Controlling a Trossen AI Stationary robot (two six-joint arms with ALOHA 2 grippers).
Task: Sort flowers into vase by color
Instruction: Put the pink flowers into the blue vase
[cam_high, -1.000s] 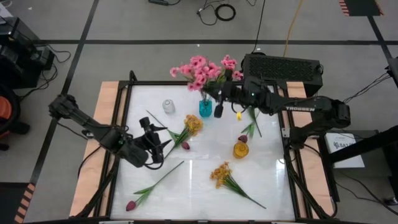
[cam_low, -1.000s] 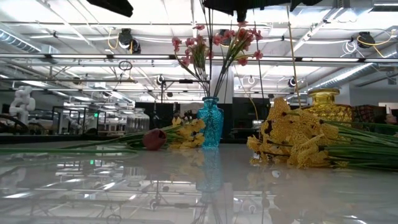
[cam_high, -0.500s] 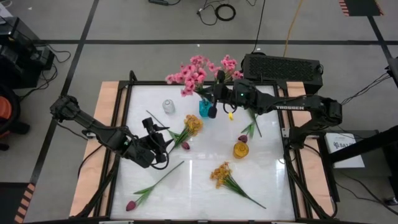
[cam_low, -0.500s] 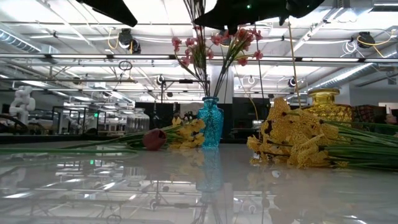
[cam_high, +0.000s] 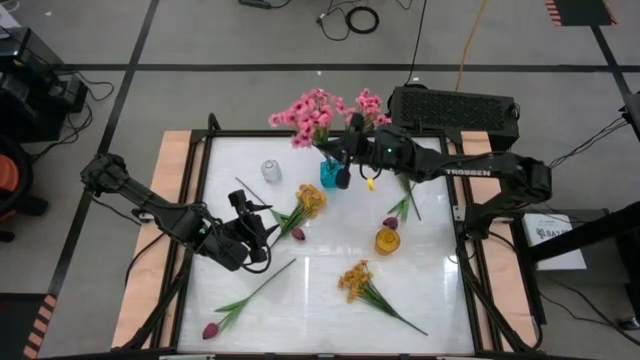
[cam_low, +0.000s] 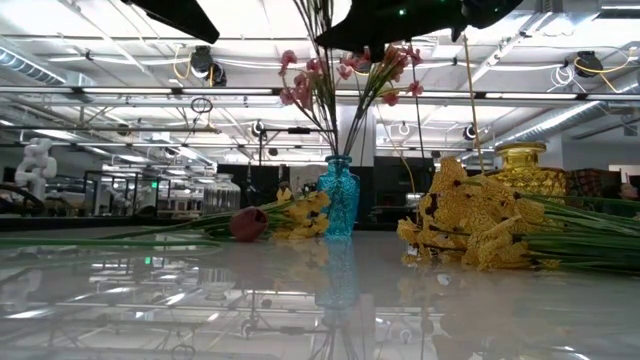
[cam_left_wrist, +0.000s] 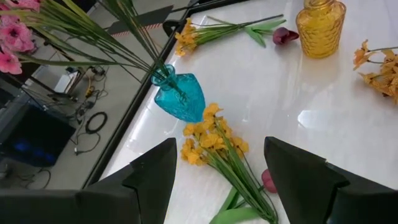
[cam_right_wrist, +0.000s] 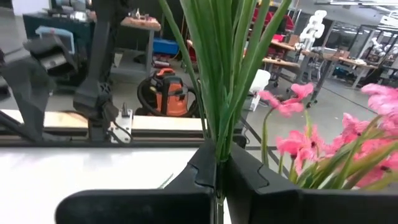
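A blue vase (cam_high: 329, 173) stands at the table's far middle with pink sprays (cam_high: 313, 110) in it; their stems go into its neck (cam_left_wrist: 165, 75). My right gripper (cam_right_wrist: 219, 163) hovers just above that vase (cam_low: 339, 196), shut on green stems. My left gripper (cam_left_wrist: 217, 174) is open above the table's left middle, short of a yellow spray (cam_left_wrist: 213, 140) and a magenta bud (cam_left_wrist: 268, 180) lying flat. A second yellow spray (cam_high: 357, 280) and a tulip (cam_high: 210, 329) lie near the near edge. My right gripper pinches a bundle of the pink spray's green stems (cam_right_wrist: 217, 146) between its two fingers (cam_right_wrist: 249, 171), part-way up, above the vase's neck. It reaches in from the table's right, across the stems. The stems stand slanted, and their lower ends are in the blue vase.
A clear glass vase (cam_high: 271, 171) stands left of the blue one. An amber vase (cam_high: 388, 240) stands right of centre with a tulip (cam_high: 392, 221) and a small yellow flower (cam_high: 383, 185) beside it. A black box (cam_high: 455, 110) sits past the far edge.
My right gripper has moved a little toward the table's left, over the blue vase, staying shut on the stems. The pink blossoms it carries swung left, then came back slightly toward upright.
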